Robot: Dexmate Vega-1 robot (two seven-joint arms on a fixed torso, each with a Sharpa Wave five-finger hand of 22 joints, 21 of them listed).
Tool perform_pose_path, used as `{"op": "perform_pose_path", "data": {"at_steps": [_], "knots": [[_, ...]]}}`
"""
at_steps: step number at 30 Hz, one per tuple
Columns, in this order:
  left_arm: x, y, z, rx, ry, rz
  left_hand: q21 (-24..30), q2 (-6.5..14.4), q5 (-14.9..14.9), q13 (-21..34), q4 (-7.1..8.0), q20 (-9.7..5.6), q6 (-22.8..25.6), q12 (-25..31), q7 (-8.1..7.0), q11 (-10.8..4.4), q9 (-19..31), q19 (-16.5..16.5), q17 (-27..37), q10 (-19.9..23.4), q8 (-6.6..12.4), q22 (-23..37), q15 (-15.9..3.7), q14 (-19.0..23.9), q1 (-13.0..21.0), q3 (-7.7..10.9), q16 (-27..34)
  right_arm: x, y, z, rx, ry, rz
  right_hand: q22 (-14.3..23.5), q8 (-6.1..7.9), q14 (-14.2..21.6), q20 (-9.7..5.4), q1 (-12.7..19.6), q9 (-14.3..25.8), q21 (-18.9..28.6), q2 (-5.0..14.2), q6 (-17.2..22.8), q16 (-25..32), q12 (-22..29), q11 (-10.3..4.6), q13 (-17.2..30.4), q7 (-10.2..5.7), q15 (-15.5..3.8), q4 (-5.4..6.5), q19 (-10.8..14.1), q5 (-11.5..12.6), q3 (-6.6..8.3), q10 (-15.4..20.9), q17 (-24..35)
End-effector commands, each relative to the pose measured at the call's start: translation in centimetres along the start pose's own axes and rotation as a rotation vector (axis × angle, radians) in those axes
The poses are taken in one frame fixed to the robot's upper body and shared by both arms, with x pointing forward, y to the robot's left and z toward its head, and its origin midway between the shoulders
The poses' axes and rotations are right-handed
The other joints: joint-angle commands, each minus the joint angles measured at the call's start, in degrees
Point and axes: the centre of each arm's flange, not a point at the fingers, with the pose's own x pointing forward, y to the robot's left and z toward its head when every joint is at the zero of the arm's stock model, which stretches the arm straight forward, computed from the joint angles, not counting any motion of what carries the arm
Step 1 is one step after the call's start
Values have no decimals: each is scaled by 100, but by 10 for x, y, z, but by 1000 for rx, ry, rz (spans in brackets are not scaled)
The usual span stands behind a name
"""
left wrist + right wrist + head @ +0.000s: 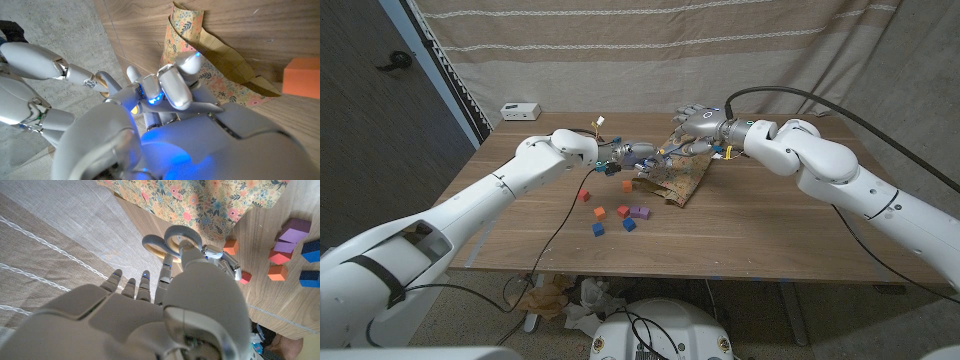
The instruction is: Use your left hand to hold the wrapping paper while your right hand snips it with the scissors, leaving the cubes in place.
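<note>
The floral wrapping paper [682, 178] lies crumpled toward the table's far side, one edge curled up off the wood, and everything else arranges itself around it. The left hand [632, 156] is above its near-left edge, fingers [175, 80] closed on the scissors, not on the paper; the exact grip is hard to read in the left wrist view. The right hand [698, 127] hangs over the paper's far edge, open at the loops of the grey-handled scissors [170, 242], a finger threaded through one loop, blades presumably angled toward the sheet, though they are hidden. The cut has not begun; the scissors are still being passed between the hands. In front of the paper, nearer the robot, the coloured cubes [620, 213] sit scattered on the wooden table [770, 240], well apart from both hands, so they can stay undisturbed.
</note>
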Motion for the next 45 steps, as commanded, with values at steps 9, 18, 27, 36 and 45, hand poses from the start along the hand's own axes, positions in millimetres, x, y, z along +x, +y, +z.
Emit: {"op": "perform_pose_path", "data": {"at_steps": [9,18,27,36,45], "knots": [[-1,-5,2,3,-1,-7,21,56,23,17,-30,-258,35,-4,-51,-33,-21,-37,9,16,-28,-27,-1,12,1,16,12,2,-7,-5,-104,16,42,2,-31,-33,16,84,37,-4,-18,-54,-6,-18,-75,-1,45,-36,31,8,-21,47,-1,22],[-7,-7,1,1,9,5,54,57,25,17,-29,-256,15,-4,-40,-32,15,-18,9,14,-15,9,-1,7,1,26,10,1,-4,-5,-177,20,69,1,-48,31,20,168,66,1,-7,-93,17,7,-251,4,-53,-116,54,30,-42,98,61,24],[-9,-10,1,1,11,8,55,56,22,16,-27,-258,24,-5,-40,-33,-4,1,10,9,-23,-24,-2,5,-4,12,9,-1,0,-1,-193,3,87,1,-89,82,21,97,84,3,-75,-182,29,-1,-279,8,-70,-188,117,45,-61,45,43,31],[-9,-11,0,-1,8,14,64,56,23,16,-28,-257,26,-4,-43,-34,10,2,9,12,-14,-16,-2,10,-3,18,10,-4,2,-4,-160,-6,95,2,-111,79,23,-5,96,-3,-150,-222,23,-10,-277,11,-60,-182,171,39,-71,-27,18,36],[-8,-12,0,-4,6,16,59,56,23,16,-29,-257,12,-5,-47,-31,12,-10,9,8,-18,-20,-2,10,-4,23,10,-5,0,-8,-130,8,77,2,-120,81,23,-174,111,-2,-225,-223,22,-14,-232,15,-15,-180,257,49,-71,-134,1,43]]}}
